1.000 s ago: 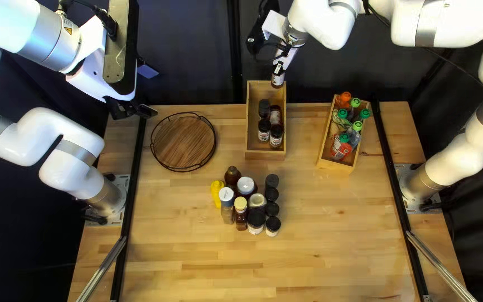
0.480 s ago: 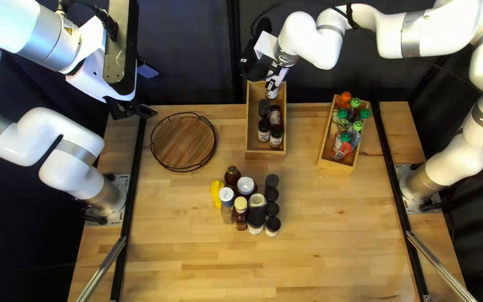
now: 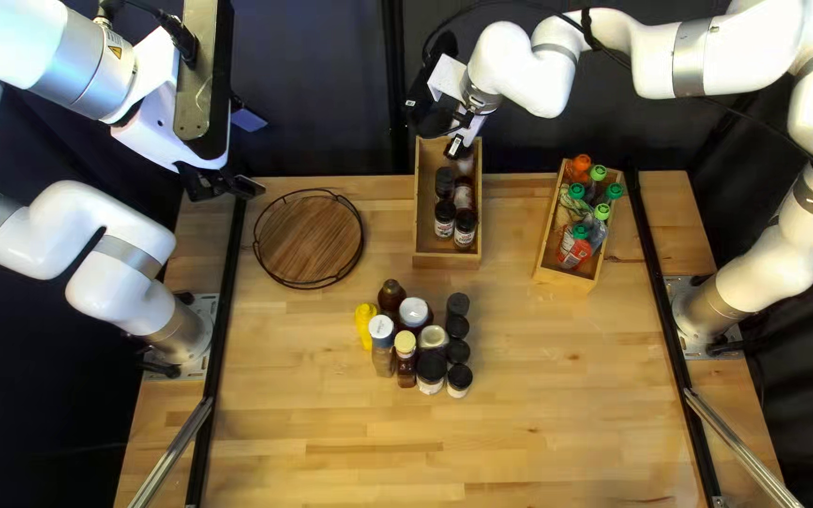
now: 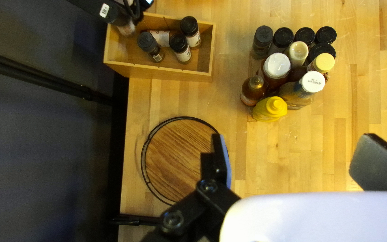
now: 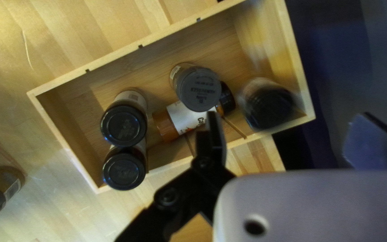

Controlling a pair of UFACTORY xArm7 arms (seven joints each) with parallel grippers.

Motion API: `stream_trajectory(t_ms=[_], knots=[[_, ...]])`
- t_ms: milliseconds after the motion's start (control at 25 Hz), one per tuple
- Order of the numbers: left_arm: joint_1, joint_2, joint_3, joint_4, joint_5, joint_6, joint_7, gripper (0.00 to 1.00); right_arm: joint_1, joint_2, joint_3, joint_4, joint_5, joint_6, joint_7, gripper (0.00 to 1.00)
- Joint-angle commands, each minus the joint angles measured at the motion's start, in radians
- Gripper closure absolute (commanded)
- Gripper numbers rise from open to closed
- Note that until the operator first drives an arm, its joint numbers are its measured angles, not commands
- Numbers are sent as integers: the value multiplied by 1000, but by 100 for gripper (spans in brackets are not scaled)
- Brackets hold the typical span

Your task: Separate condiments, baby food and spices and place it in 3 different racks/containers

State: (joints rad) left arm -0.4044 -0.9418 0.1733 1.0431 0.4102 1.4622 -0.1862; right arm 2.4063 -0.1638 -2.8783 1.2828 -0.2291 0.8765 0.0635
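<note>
At the top of the top left view, my right gripper point(image 3: 456, 144) is over the far end of the middle wooden box point(image 3: 447, 258). In the right wrist view my right gripper point(image 5: 287, 125) stands open, a blurred black-capped jar point(image 5: 267, 107) just ahead, inside the box's end. Three upright spice jars and one lying jar point(image 5: 184, 117) share that box. My left gripper point(image 3: 228, 186) hangs beyond the round wooden tray point(image 3: 310, 237); the left wrist view shows my left gripper point(image 4: 292, 145) open and empty. Bottles and jars cluster mid-table, including a yellow bottle point(image 3: 365, 324).
Another wooden box point(image 3: 565, 278) at the right holds several pouches with green and orange caps. Black rails point(image 3: 226, 273) run along both table sides. A dark curtain point(image 3: 322, 94) hangs behind the far edge.
My right gripper has come down and slightly left toward the middle box. The jar beneath it went from above the far edge to inside the box. The left arm stayed still.
</note>
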Motion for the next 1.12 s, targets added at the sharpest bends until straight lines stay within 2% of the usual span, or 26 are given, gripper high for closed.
stream_trajectory(t_ms=[40,280,440,600,720,840,1120], knots=[[0,0,0,0,0,0,0,0,7,101,32,-36,148,59,-129,0],[0,0,0,0,0,0,0,0,62,212,69,-71,374,189,-318,0],[0,0,0,0,0,0,0,0,109,279,96,-150,443,224,-442,0],[0,0,0,0,0,0,0,0,155,353,116,-253,474,216,-556,0],[0,0,0,0,0,0,0,0,192,415,117,-367,495,169,-696,0],[0,0,0,0,0,0,0,0,212,431,135,-447,477,81,-752,0],[0,0,0,0,0,0,0,0,232,349,186,-529,415,-117,-785,0]])
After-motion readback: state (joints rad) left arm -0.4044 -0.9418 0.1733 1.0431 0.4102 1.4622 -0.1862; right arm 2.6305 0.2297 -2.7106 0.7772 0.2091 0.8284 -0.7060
